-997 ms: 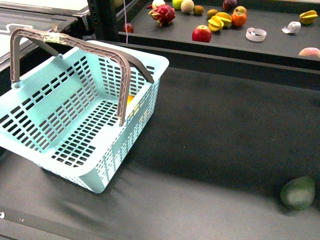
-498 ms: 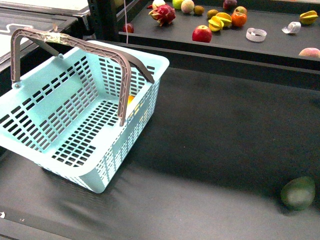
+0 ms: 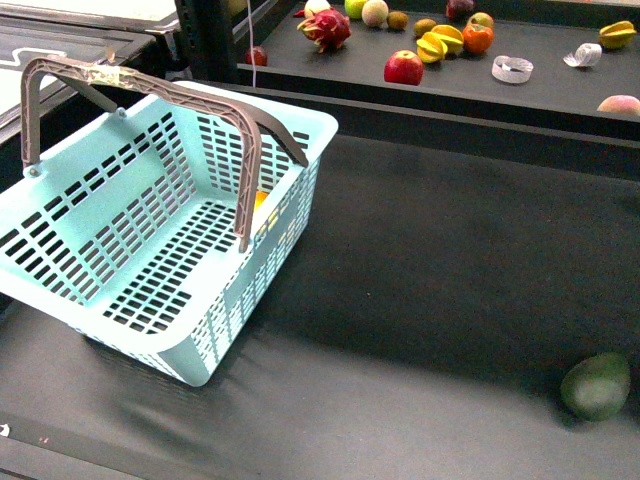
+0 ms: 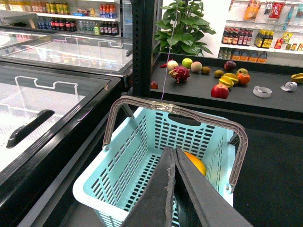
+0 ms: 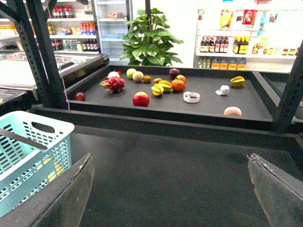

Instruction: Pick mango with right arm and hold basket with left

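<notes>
Mango [image 4: 195, 163] inside the turquoise basket [image 3: 300, 125], against its far slotted wall. Left gripper [image 4: 173, 156] jaws together above basket; right gripper [image 5: 170, 189] jaws wide apart, empty.

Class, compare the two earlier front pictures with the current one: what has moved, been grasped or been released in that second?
Nothing visibly changed. The basket, the dark green fruit and the fruit on the shelf lie where they lay, and neither arm appears in the front view.
</notes>
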Robot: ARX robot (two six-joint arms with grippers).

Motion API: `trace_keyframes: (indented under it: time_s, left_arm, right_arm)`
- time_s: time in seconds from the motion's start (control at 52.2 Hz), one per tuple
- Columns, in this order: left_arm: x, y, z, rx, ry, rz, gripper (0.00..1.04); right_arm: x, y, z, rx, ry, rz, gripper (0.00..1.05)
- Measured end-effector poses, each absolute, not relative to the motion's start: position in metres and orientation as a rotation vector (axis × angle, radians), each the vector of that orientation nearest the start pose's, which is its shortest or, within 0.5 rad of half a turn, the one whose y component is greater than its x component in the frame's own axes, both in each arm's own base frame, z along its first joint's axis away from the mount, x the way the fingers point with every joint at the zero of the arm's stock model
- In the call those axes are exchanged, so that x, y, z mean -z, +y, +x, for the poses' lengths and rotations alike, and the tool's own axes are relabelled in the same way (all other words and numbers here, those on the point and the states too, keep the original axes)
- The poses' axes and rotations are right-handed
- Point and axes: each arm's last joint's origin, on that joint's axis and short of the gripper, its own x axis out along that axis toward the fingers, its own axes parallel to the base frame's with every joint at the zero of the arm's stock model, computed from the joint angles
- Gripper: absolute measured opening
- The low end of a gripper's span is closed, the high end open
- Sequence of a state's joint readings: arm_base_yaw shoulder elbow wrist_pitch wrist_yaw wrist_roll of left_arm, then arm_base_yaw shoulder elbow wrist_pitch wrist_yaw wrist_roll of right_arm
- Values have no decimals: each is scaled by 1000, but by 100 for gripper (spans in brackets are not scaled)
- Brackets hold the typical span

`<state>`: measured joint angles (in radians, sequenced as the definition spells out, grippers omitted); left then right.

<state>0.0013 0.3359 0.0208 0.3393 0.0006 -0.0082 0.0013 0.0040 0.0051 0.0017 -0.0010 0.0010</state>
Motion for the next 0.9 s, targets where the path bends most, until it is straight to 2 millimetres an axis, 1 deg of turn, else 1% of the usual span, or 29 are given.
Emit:
trace_keyframes:
  time_s: [0.518,0.613,0.652,0.901]
  left_arm:
    - [-173,0,108,-1,-24,-8,4]
    - [-169,0,100,0,9,-8,4]
    - [-170,0,97,-1,-14,-8,4]
    - [-170,0,97,-1,-19,-8,4]
  right_arm:
    - [-165,0,98,-2,-3,1,97]
    - [-165,0,98,-2,-3,1,97]
    - [-165,0,98,-2,-2,1,97]
    - [-165,0,98,-2,-3,1,97]
